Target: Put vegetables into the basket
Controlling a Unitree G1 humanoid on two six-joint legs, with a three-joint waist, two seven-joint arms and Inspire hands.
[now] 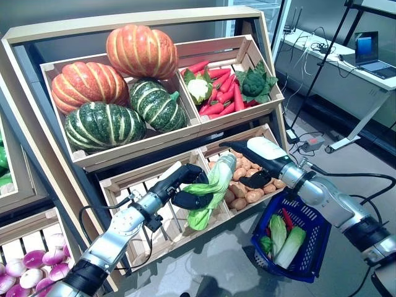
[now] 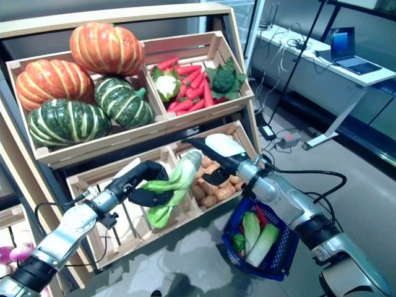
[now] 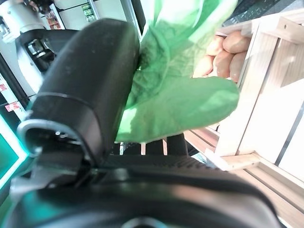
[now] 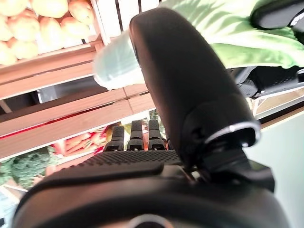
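Observation:
My left hand (image 1: 180, 183) is shut on a bok choy (image 1: 210, 189) with green leaves and a pale stem, held in front of the stand's lower crates. It also shows in the left wrist view (image 3: 175, 99). My right hand (image 1: 263, 154) is at the bok choy's pale stem end, with its thumb (image 4: 185, 85) against the stem and its fingers spread on the other side. The blue basket (image 1: 323, 244) stands on the floor below my right forearm. It holds leafy green vegetables (image 1: 288, 238) and a red pepper (image 1: 286, 218).
The wooden stand (image 1: 142, 147) rises just behind both hands. A crate of potatoes (image 1: 247, 193) is right under my right hand. A white desk with a laptop (image 1: 346, 74) stands at the far right, with cables on the floor before it.

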